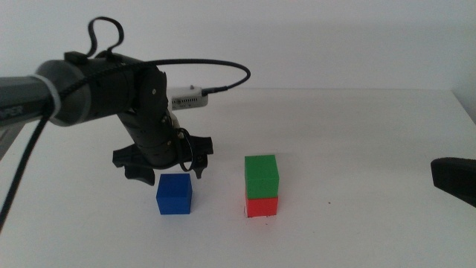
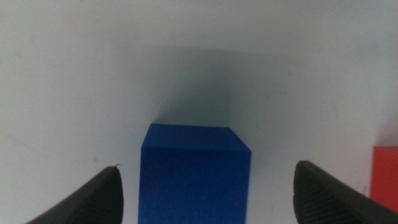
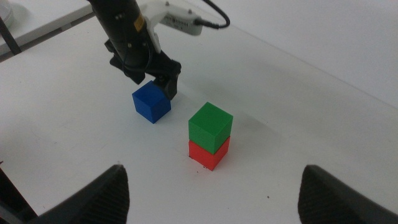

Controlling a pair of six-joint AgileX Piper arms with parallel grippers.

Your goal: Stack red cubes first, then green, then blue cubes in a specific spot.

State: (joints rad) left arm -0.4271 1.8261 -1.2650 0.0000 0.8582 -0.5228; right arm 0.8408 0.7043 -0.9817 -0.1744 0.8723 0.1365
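- Blue cube point(image 1: 175, 193) sits on the white table point(image 1: 357, 134) just beside the stack, with the left gripper point(image 1: 165, 165) poised over its far side.
- Green cube point(image 1: 262, 176) already rests on the red cube point(image 1: 262, 205), so the blue pick is the step in hand, I judge.
- Next: lower the wide-open, empty jaws to straddle the cube, then close.
- Left wrist view alone shows the cube centred between the jaws.
- Right gripper point(image 3: 211, 186) waits at the table's right side, spread and empty.
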